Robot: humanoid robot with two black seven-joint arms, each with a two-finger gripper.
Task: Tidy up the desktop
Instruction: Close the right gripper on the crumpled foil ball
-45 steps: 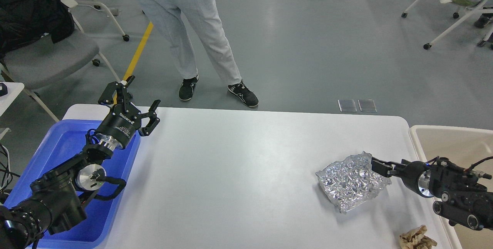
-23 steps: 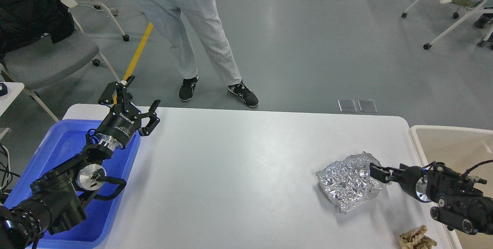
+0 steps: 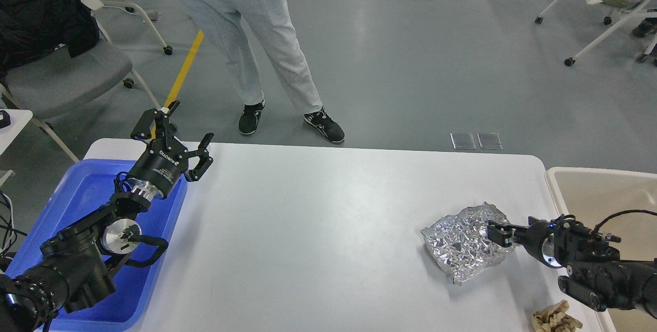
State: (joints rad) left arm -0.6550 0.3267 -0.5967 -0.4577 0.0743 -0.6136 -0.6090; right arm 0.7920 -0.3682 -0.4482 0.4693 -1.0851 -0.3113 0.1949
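Head view: desktop (image 3: 318, 229) spans the centre. Right gripper (image 3: 494, 233) touches the foil (image 3: 464, 242) at near right; its finger state cannot be told. Left gripper (image 3: 177, 129) is open above the blue tub (image 3: 84, 193).

White desktop (image 3: 318, 229) carries crumpled foil sheet (image 3: 464, 243) right, tan crumpled scrap (image 3: 555, 317) at near-right edge.

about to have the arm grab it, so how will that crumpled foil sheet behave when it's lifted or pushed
The foil is thin and heavily creased, so it is probably very light and would likely skid across the smooth desktop if pushed. It will probably crush or bend where the right end effector pinches it, rather than staying stiff.
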